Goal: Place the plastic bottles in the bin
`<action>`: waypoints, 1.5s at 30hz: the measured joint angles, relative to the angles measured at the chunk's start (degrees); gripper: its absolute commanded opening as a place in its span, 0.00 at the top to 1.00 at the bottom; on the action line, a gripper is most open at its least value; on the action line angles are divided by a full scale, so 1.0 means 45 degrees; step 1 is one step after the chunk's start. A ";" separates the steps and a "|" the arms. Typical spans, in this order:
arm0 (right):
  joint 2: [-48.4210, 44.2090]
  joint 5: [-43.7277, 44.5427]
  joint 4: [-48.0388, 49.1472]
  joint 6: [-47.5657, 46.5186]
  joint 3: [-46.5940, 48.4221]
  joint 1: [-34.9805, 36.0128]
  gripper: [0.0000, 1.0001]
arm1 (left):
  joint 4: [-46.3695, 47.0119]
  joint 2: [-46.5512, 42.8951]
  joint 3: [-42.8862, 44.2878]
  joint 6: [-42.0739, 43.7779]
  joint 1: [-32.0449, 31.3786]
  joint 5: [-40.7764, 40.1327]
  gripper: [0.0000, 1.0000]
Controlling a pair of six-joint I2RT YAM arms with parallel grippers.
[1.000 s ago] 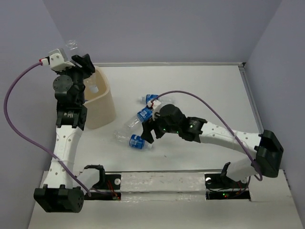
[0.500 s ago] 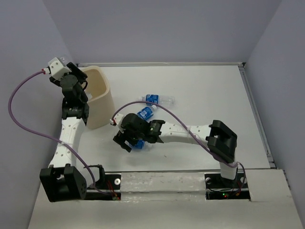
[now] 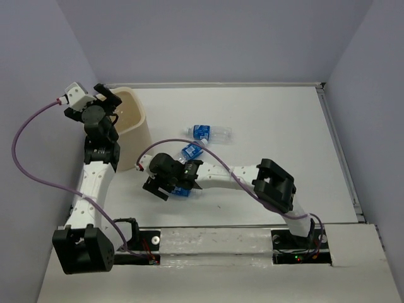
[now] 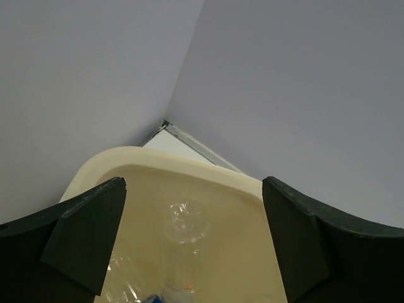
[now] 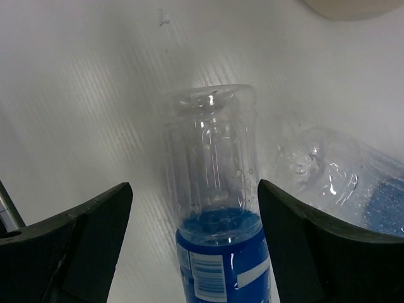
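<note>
Release at the left arm, approach at the right.

Top view: we are logging the left gripper (image 3: 107, 101) hanging over the left rim of the bin (image 3: 137, 139), which is standing at the far left of the table (image 3: 278, 120). A second ago it was carrying a clear bottle high above that corner; now nothing is showing in it. The right gripper (image 3: 156, 184) has swung off the middle of the table and is now sitting over the near bottle (image 3: 182, 190). Two more are lying loose. The far bottle (image 3: 208, 132) is running left to right with its cap to the left, and the middle bottle (image 3: 191, 151) is running near-left to far-right.

Left wrist view: the jaws are standing spread, holding nothing. Below them the dropped bottle (image 4: 183, 222) is resting inside the bin, long axis roughly upright, clear base pointing up at us. We are counting it as delivered.

Right wrist view: the jaws are spread and straddling the near bottle, with a gap showing only on the left side, so nothing is being pinched yet. Its long axis is running straight away from the camera, clear base leading and blue label nearest us. We are judging that three bottles are remaining on the table.
</note>
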 measured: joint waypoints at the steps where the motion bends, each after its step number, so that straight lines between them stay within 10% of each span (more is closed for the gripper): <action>1: 0.0151 0.0024 -0.0010 -0.0063 0.0097 0.0029 0.15 | -0.0039 -0.0233 0.0000 -0.0053 -0.0078 0.0068 0.01; 14: 0.1831 0.0418 -0.0340 -0.0335 0.1617 0.0359 0.23 | -0.3211 -0.4969 0.1078 -0.1190 -0.0500 0.5124 0.01; 22: 0.1977 0.0661 -0.0544 -0.0403 0.1996 0.0641 0.74 | -0.5838 -0.7519 0.0617 -0.1190 -0.0500 0.7553 0.01; 33: -0.0860 0.0005 0.0073 0.0758 0.1520 0.0665 0.81 | -0.7359 -0.7781 0.3716 -0.1360 -0.1603 1.0856 0.01; 45: -0.1661 -0.0675 0.6392 0.1914 0.6096 -0.1336 0.85 | -0.7427 -0.8714 0.4634 -0.1224 -0.3653 1.1555 0.01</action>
